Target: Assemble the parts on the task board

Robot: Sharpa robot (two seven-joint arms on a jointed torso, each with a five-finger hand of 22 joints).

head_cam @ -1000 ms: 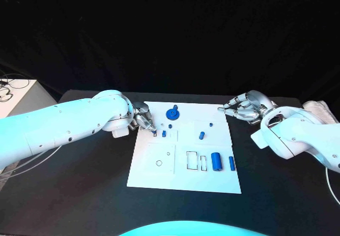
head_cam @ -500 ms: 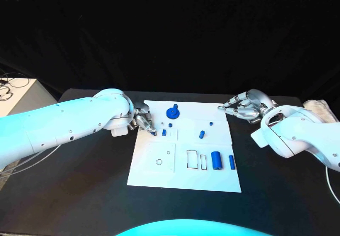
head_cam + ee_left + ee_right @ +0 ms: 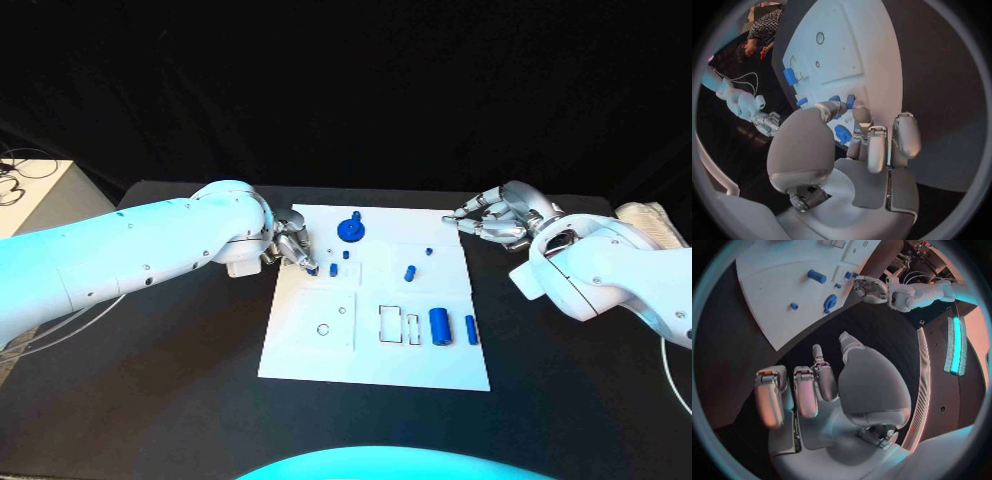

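Left hand [image 3: 293, 248]: our fingers curl at the task board's [image 3: 325, 360] left edge, touching a small blue peg [image 3: 315, 268]; grip uncertain.
Right hand [image 3: 498, 222]: loosely curled, empty, beyond the far right corner.
Handling: pegs look light, rigid, slippery; pinch their sides.

table: black table [image 3: 159, 400], matte surface
task board: white task board [image 3: 375, 365] lies flat at the table's middle
right edge: pale crumpled cloth [image 3: 652, 222] near the far corner
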